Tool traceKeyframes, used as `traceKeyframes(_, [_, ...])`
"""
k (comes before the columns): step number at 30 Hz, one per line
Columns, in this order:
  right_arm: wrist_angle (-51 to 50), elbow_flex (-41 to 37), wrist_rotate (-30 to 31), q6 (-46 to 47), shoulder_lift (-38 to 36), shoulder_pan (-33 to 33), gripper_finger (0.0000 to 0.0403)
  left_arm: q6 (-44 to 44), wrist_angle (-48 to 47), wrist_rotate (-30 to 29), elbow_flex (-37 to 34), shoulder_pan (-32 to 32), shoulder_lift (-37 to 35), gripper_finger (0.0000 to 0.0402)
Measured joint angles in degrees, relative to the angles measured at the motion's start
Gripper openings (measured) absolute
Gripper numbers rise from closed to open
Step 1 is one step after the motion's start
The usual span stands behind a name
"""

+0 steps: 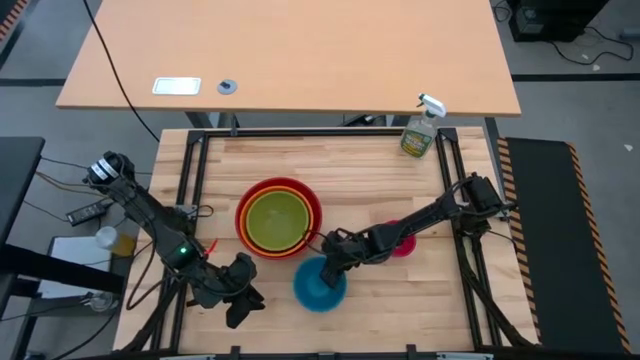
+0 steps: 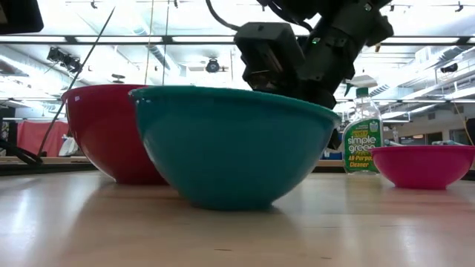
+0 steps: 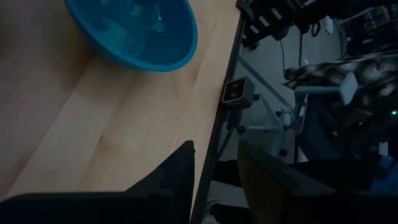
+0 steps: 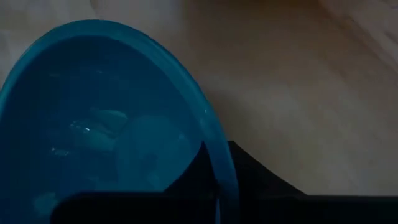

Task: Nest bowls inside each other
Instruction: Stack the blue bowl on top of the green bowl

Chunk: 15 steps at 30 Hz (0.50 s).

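The red bowl stands on the table's middle with the orange bowl and the lime green bowl nested in it. The blue bowl rests on its base nearer the front edge. My right gripper is shut on its far rim. The pink bowl stands to the right, partly hidden under my right arm. My left gripper hangs open at the front left, left of the blue bowl, touching nothing. My right gripper holds the blue bowl's rim on its far right side, one finger inside the bowl and one outside. The fingers slant down from the table's far right. The bowl stands upright with its base on the table.
A clear spray bottle stands at the table's far right corner. Black frame rails run along the left and right sides. Bare wood lies in front of the blue bowl and along the far side.
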Motion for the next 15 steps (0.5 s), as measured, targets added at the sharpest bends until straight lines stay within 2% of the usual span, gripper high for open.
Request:
traceKeyframes(7, [8.26,-0.06,-9.77,-0.54,-0.36,-1.21,0.0030,3.78,1.12,-0.76,1.39,0.04,-2.71,0.0126])
traceKeyframes(15, [22.80,-0.07,-17.71,-1.66,-4.71,-2.80,0.0032,12.13,0.37,-8.02,3.52,1.49,-10.64,0.0126])
